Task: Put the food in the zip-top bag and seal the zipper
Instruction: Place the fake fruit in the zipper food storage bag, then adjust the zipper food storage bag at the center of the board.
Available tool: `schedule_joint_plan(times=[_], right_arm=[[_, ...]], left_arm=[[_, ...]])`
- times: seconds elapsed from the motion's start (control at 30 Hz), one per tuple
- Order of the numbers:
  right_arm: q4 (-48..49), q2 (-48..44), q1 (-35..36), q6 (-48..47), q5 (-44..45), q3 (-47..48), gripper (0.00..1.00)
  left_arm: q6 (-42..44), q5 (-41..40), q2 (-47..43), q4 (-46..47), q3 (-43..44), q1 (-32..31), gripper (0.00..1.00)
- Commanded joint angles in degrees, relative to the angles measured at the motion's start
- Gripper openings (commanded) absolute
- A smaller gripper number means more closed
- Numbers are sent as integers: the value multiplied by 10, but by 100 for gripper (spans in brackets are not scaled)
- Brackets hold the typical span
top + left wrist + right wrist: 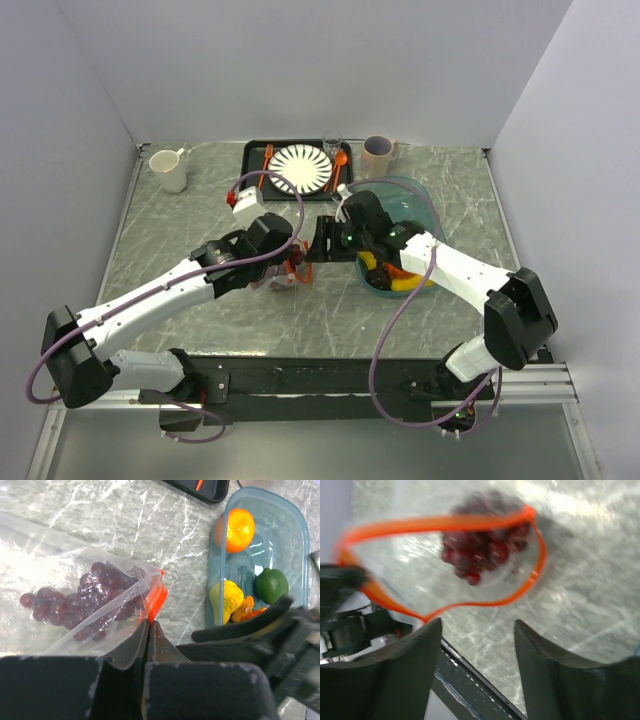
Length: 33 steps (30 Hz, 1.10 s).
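Note:
The zip-top bag (55,575) lies on the marble table with dark purple grapes (90,605) inside. Its zipper (445,522) stands open as a wide orange-red loop. My left gripper (148,623) is shut on the mouth strip at one corner. My right gripper (477,630) hovers just before the open mouth, open, nothing between its fingers (415,655). The teal tub (300,525) to the right holds an orange (239,528), a green lime (271,585) and a yellow piece (225,600). In the top view both grippers meet at mid-table, left (290,262), right (318,240).
At the back, a black tray (254,152) carries a striped plate (300,168), orange cutlery (340,160) and a glass (332,143). A white mug (168,170) stands back left, a beige cup (378,155) back right. The tub (425,195) sits under my right arm.

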Motion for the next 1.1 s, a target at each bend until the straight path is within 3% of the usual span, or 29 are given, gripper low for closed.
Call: schedule_joint_plan(times=[0.0, 0.57, 1.07], right_arm=[[16, -4, -2, 22, 2, -29, 60], [140, 77, 0, 156, -67, -78, 61], [194, 141, 19, 209, -82, -72, 63]], left_arm=[[-7, -27, -22, 0, 9, 3, 1], [-3, -17, -15, 3, 11, 6, 1], [0, -9, -10, 9, 12, 5, 1]])
